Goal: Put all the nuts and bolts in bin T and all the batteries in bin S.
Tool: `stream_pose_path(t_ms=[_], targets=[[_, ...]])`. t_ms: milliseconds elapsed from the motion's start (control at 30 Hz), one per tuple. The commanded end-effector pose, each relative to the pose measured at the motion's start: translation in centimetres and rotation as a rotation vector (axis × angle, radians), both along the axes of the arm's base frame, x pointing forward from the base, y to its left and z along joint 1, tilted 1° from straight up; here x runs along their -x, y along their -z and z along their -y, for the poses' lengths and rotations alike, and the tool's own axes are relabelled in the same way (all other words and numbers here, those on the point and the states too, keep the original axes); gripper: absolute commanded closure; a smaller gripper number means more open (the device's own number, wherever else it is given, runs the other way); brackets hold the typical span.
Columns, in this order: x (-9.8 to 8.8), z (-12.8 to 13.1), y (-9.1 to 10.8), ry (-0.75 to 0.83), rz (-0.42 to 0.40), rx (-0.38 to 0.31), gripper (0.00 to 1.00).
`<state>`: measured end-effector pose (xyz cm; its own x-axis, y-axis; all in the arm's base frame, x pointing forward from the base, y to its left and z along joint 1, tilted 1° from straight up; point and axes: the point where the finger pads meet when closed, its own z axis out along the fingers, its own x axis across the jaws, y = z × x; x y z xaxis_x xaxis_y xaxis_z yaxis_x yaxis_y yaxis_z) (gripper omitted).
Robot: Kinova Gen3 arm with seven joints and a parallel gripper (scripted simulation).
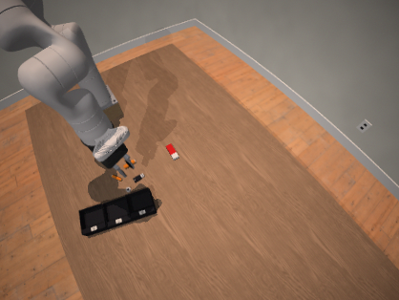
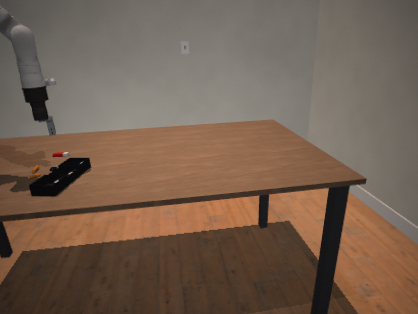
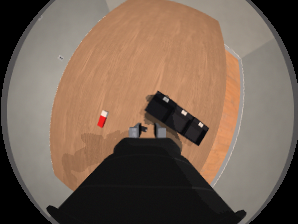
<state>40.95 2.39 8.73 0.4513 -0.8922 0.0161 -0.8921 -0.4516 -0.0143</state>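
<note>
A black bin row (image 1: 116,211) with three compartments lies near the table's left edge; its label letters are too small to read. Just behind it lie two orange batteries (image 1: 129,163) (image 1: 115,177), a small dark piece (image 1: 138,178) and a tiny grey nut (image 1: 128,189). My gripper (image 1: 123,166) hangs well above these loose things, behind the bins. Its fingers are open and I see nothing between them. In the exterior view the gripper (image 2: 50,126) is high over the table's far left, behind the bin row (image 2: 61,176). The wrist view shows the bin row (image 3: 178,117) below.
A red and white block (image 1: 173,151) lies alone to the right of the loose parts; it also shows in the exterior view (image 2: 61,154) and the wrist view (image 3: 103,120). The arm's base stands at the table's back left.
</note>
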Motion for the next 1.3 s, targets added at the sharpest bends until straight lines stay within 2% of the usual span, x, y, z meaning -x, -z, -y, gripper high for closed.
stream_pose_path(t_ms=[0, 433, 500, 567, 900, 1267], targets=[[1.2, 0.7, 0.6, -0.008, -0.01, -0.001, 0.4], [9.8, 0.4, 7.2, -0.658, -0.014, 0.009, 0.4], [10.0, 0.4, 7.4, -0.758, -0.015, 0.01, 0.4], [10.0, 0.4, 7.4, -0.758, -0.015, 0.01, 0.4], [10.0, 0.4, 7.4, -1.258, -0.018, 0.018, 0.4], [10.0, 0.5, 7.4, -1.279, -0.018, 0.018, 0.4]])
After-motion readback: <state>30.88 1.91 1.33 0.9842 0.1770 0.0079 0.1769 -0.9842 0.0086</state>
